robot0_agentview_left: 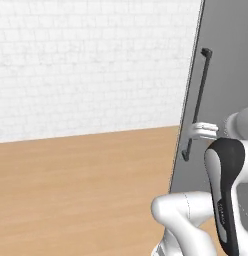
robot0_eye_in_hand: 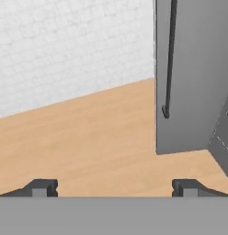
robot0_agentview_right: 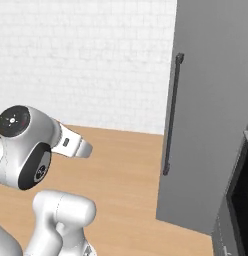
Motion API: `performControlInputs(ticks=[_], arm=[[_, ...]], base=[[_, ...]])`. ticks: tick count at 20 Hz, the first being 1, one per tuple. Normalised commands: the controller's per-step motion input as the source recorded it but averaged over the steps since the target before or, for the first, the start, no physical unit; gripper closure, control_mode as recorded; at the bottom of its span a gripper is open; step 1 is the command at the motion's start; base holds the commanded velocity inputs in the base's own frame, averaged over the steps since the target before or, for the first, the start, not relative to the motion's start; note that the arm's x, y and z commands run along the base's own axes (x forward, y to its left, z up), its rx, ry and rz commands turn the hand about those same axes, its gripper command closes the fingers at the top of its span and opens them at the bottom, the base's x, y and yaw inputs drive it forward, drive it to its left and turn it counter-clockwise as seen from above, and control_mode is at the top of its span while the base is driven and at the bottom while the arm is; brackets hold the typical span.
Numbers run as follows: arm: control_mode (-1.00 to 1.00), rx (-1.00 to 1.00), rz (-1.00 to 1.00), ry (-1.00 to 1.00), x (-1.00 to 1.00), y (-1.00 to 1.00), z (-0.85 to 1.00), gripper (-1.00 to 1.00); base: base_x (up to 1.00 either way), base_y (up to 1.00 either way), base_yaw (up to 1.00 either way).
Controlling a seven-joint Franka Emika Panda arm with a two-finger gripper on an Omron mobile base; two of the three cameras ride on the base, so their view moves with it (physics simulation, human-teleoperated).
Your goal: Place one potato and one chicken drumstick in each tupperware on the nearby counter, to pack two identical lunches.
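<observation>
— While the hand [robot0_eye_in_hand: 114,188] hangs with fingers spread and empty before the tall grey door [robot0_eye_in_hand: 194,73], which step is this?
— Still heading for the food and tupperware, I'd judge: the next move is turning away from the door. Potatoes, drumsticks and tupperware aren't visible.

The floor [robot0_agentview_left: 81,190] is light-brown wood with a faint grain running across it. It stretches back to a white brick wall [robot0_agentview_left: 86,60], which it meets along a straight line. In the hand view the same wooden floor [robot0_eye_in_hand: 88,137] fills the lower half, again ending at the white wall [robot0_eye_in_hand: 65,46]. A tall grey cabinet [robot0_agentview_right: 216,100] stands directly on the floor at the right, its bottom edge resting on the boards and its front carrying a long dark upright handle [robot0_agentview_right: 172,115]. In the hand view the cabinet [robot0_eye_in_hand: 198,69] comes down to the floor at a square corner.
</observation>
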Motion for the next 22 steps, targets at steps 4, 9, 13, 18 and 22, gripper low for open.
performControlInputs(ticks=[4, 9, 13, 18, 22], arm=[[1.0, 0.0, 0.0, 0.0, 0.0, 0.0, 0.0, -1.0], [1.0, 0.0, 0.0, 0.0, 0.0, 0.0, 0.0, -1.0], [1.0, 0.0, 0.0, 0.0, 0.0, 0.0, 0.0, -1.0], [1.0, 0.0, 0.0, 0.0, 0.0, 0.0, 0.0, -1.0], [1.0, 0.0, 0.0, 0.0, 0.0, 0.0, 0.0, -1.0]], base=[[1.0, 0.95, 0.16], [1.0, 0.8, 0.03], [1.0, 0.94, -0.15], [1.0, 0.34, 0.07], [1.0, 0.0, 0.52]])
